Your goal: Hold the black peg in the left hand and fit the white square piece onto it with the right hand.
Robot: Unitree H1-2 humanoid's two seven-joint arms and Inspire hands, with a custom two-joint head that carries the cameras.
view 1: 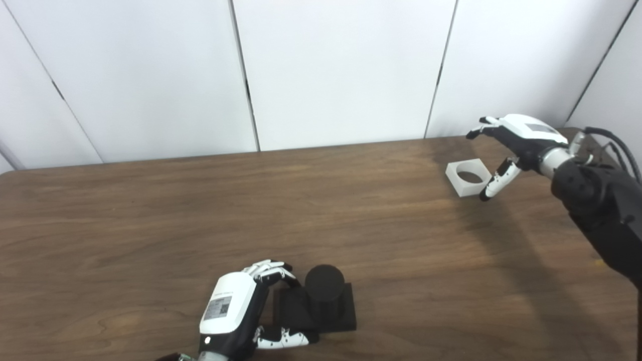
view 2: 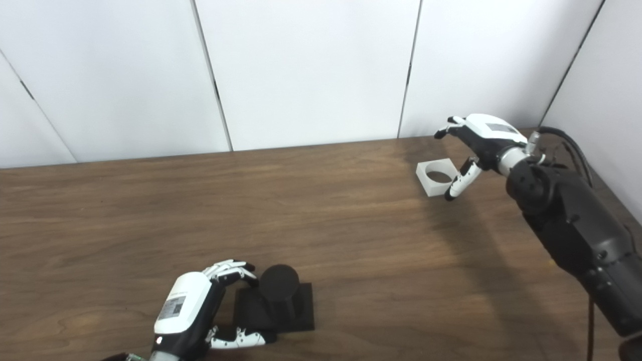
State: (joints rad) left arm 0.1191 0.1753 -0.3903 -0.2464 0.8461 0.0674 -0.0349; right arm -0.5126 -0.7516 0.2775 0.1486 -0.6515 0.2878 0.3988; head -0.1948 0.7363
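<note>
The black peg (view 1: 324, 290), a short round post on a square black base, stands on the table near the front edge. My left hand (view 1: 230, 311) clasps the left side of that base, with its fingers curled on the far corner and its thumb along the near edge. The white square piece (view 1: 466, 189), with a round hole through it, lies flat at the far right of the table. My right hand (view 1: 516, 138) hovers over its right side, open. Its fingers reach out above the piece and its thumb points down beside the near right corner.
The brown wooden table (view 1: 150, 225) runs back to white wall panels (view 1: 341, 70). My dark right forearm (view 1: 602, 215), with cables at the wrist, crosses the table's right edge.
</note>
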